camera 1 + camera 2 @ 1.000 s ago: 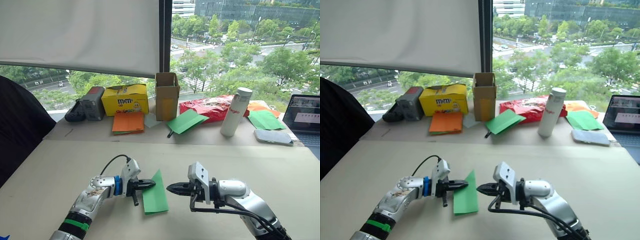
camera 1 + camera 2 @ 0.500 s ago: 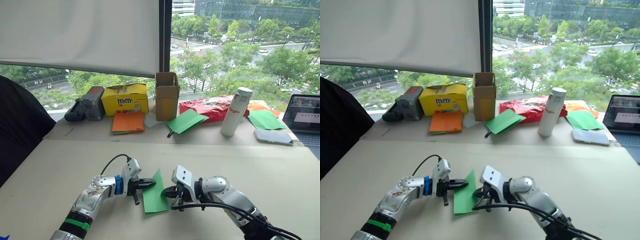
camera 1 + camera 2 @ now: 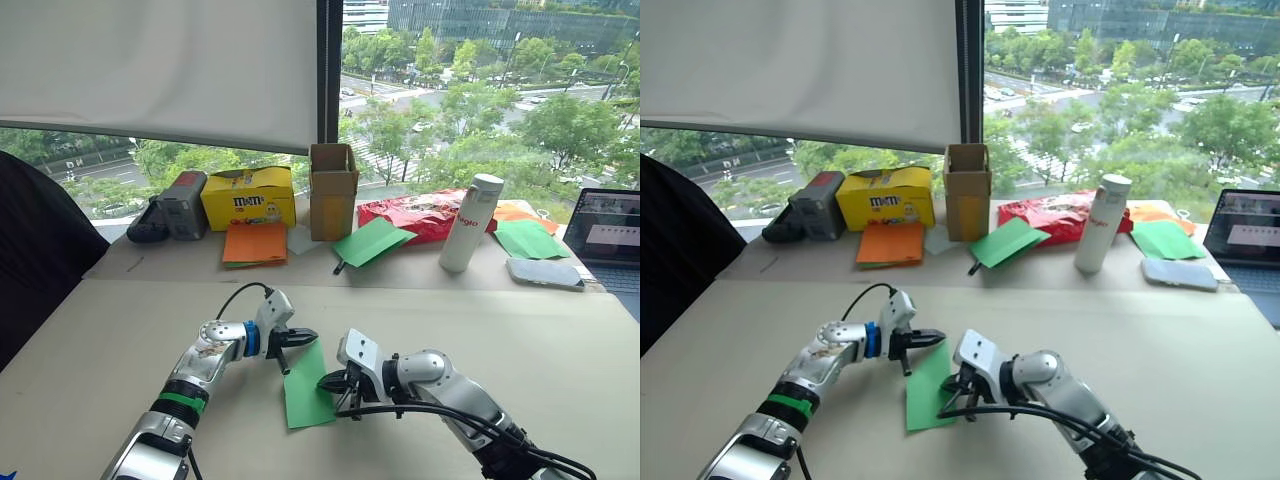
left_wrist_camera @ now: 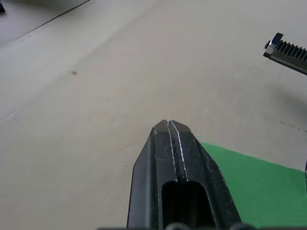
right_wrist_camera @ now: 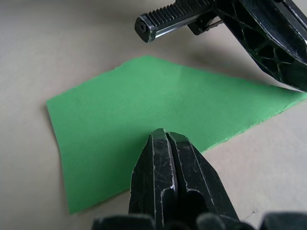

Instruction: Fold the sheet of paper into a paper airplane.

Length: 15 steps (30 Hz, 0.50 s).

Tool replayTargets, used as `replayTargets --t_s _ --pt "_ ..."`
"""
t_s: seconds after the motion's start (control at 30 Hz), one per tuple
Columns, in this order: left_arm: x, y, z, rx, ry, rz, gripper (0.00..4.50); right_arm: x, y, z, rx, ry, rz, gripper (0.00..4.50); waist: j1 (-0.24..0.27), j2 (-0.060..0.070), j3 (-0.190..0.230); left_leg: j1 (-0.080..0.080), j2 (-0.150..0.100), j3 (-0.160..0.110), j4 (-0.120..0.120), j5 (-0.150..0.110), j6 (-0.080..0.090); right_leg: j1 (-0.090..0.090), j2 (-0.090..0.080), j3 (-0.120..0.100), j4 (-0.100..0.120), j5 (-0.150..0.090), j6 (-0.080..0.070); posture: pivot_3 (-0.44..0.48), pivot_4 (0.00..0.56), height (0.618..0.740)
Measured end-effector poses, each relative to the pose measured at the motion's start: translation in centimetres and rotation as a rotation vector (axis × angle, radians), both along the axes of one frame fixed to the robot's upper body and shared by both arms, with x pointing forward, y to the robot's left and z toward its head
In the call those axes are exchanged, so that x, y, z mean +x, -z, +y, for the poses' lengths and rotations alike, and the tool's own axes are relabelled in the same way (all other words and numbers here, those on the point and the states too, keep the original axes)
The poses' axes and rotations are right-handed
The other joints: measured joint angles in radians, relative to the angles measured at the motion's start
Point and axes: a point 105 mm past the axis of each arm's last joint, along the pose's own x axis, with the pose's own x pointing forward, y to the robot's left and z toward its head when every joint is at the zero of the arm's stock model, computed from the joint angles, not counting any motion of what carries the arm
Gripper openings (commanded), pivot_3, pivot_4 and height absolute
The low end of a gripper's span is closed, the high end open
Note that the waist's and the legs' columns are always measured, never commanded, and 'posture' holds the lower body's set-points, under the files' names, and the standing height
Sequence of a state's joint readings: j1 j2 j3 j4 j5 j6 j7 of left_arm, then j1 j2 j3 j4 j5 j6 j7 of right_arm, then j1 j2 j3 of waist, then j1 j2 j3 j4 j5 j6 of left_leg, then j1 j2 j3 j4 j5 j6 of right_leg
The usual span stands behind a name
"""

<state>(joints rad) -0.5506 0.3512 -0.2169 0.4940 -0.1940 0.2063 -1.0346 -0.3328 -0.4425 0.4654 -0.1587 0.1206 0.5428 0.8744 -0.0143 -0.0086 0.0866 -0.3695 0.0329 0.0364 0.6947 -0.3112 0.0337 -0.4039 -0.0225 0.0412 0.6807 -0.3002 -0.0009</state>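
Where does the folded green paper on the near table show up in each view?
Left eye: green paper low centre, between both grippers.
Right eye: low centre, left of middle.
Left wrist: lower right corner.
Right wrist: across the middle.
Shared landmark: the left gripper at its far tip.

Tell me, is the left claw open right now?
No. In the left wrist view the left claw has its two black fingers pressed together, by the edge of the green paper.

Matt green sheet of paper lies on the smooth, matt table.
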Motion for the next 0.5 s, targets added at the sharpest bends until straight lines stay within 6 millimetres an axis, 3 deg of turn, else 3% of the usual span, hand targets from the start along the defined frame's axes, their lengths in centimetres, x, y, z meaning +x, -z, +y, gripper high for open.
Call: replayTargets --t_s 0.33,0.5 --pt "0.2 0.6 0.0 0.04 0.026 -0.039 0.01 0.0 0.0 0.0 -0.002 0.003 0.001 0.0 0.0 -0.001 0.0 0.0 0.0 0.0 0.0 0.0 0.0 0.0 0.0 0.0 0.0 0.0 0.001 0.0 0.15 0.656" --pt "-1.0 0.9 0.8 0.038 0.039 -0.045 0.01 0.0 0.1 0.0 -0.004 0.001 0.002 0.0 -0.001 0.0 -0.001 0.001 0.0 0.0 0.0 0.0 0.0 0.001 0.0 0.0 0.0 0.0 0.001 0.0 0.15 0.656"
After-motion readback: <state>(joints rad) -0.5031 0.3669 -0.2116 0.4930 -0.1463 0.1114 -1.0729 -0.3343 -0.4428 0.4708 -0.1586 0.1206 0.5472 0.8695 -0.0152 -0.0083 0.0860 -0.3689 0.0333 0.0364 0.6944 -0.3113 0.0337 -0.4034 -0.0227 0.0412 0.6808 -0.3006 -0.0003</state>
